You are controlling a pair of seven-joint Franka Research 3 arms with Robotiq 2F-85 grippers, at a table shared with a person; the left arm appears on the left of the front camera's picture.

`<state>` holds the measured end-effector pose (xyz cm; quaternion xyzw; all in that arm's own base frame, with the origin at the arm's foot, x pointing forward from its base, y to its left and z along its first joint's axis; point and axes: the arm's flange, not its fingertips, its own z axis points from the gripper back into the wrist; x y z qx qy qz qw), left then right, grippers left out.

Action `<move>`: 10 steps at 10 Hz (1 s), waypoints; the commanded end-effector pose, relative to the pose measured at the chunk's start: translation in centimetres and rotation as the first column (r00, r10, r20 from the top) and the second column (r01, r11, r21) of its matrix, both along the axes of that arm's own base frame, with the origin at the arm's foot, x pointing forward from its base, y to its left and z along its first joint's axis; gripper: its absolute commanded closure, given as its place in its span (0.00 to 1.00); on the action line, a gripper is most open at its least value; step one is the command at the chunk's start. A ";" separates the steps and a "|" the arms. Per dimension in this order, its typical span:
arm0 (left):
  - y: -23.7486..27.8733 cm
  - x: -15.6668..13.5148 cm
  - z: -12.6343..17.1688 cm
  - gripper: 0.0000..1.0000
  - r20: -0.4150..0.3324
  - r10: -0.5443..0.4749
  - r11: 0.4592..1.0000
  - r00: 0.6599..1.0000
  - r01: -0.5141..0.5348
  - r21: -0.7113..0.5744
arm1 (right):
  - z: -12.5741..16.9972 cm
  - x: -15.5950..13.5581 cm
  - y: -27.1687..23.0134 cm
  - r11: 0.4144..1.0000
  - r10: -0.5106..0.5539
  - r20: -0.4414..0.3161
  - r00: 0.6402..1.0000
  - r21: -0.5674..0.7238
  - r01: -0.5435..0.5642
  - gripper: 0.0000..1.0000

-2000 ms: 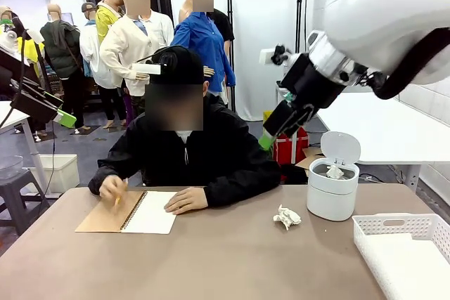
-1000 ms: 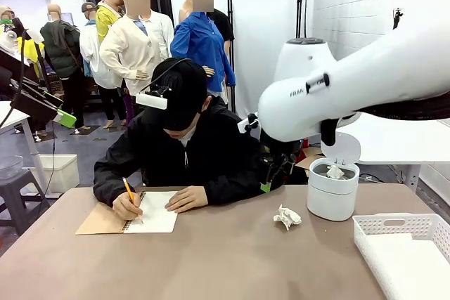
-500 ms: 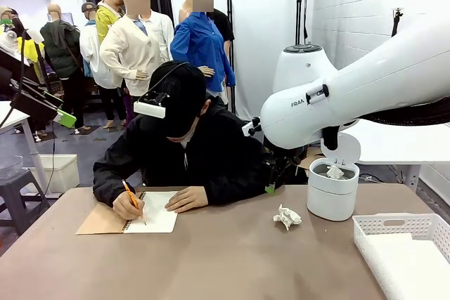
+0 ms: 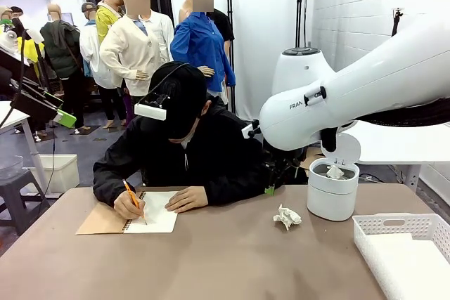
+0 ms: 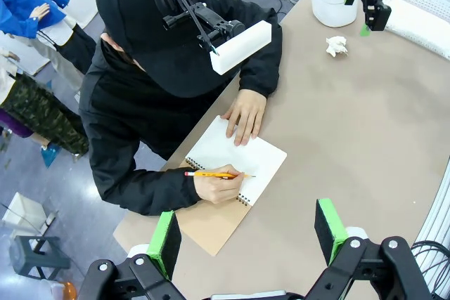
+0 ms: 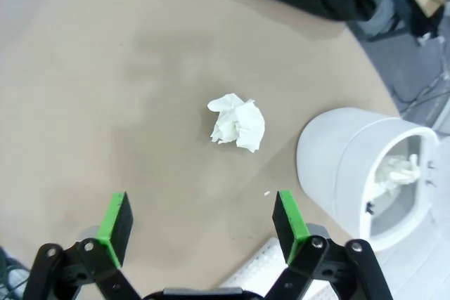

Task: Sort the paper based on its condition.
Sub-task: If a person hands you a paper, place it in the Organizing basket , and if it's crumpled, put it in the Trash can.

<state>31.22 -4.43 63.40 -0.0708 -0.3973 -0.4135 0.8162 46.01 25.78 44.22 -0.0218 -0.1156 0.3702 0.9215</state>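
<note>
Near the table's (image 6: 105,68) far right corner, by the white bin (image 6: 344,166), the right gripper (image 6: 200,217) hangs over a crumpled paper ball (image 6: 238,123), fingers (image 6: 118,219) spread wide.

A person (image 4: 211,159) in a black jacket and black cap (image 4: 184,93) sits at the far side of the brown table (image 4: 211,265), bent over a spiral-bound notebook (image 4: 156,217) with a brown cover. An orange pencil (image 4: 133,200) has its tip on the open page. Toward the table's right stand a white round bin (image 4: 330,200), lid tipped up, and a white lattice basket (image 4: 394,224) at the near corner.
</note>
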 end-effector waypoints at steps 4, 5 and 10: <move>-0.1 0.0 0.0 0.00 0.002 0.009 1.000 1.000 -0.009 0.001 | -5.7 3.5 2.5 0.994 -0.078 -0.030 0.997 -0.076 0.075 0.00; -0.1 0.0 0.0 0.00 0.002 0.009 1.000 1.000 -0.009 0.001 | -6.8 4.3 2.6 0.993 -0.091 -0.020 0.996 -0.079 0.089 0.00; -0.1 0.0 0.0 0.00 0.002 0.009 1.000 1.000 -0.009 0.001 | -11.6 5.8 2.4 0.985 -0.143 -0.059 0.988 -0.104 0.136 0.00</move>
